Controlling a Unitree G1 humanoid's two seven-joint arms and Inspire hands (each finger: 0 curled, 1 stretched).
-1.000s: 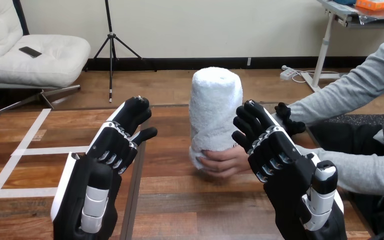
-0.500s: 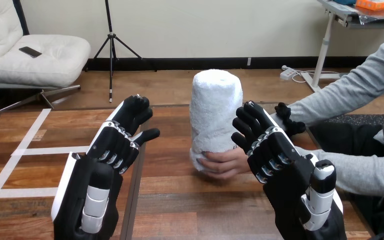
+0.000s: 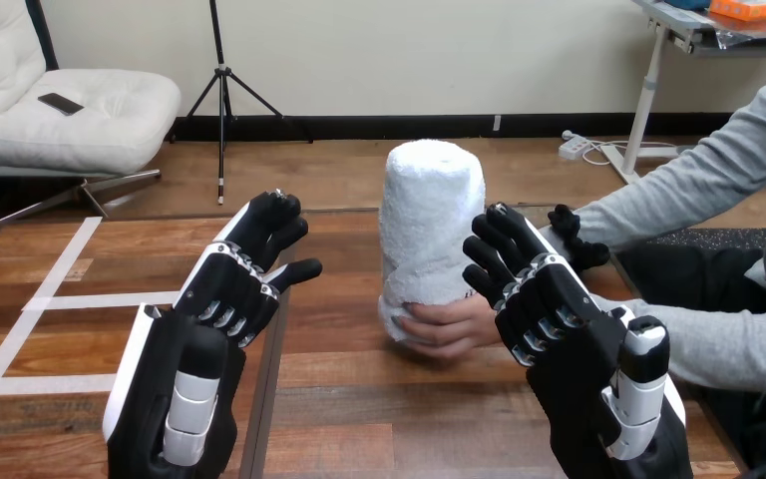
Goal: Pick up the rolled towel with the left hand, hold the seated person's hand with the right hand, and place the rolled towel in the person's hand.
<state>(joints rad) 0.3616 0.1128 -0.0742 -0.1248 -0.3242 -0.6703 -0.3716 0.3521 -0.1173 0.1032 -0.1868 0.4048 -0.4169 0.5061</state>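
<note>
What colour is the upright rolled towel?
White; the rolled towel shows best in the head view.

Reaches up from the bottom edge at lower left with the left arm (image 3: 175,399), the palm of the left hand (image 3: 227,289) turned to the camera, fingers straight and close together, little finger stuck out toward centre frame. Rises at lower right with the right arm (image 3: 623,409), right hand (image 3: 539,299) palm-up, fingers extended, slightly spread, slanting to upper left.
</note>
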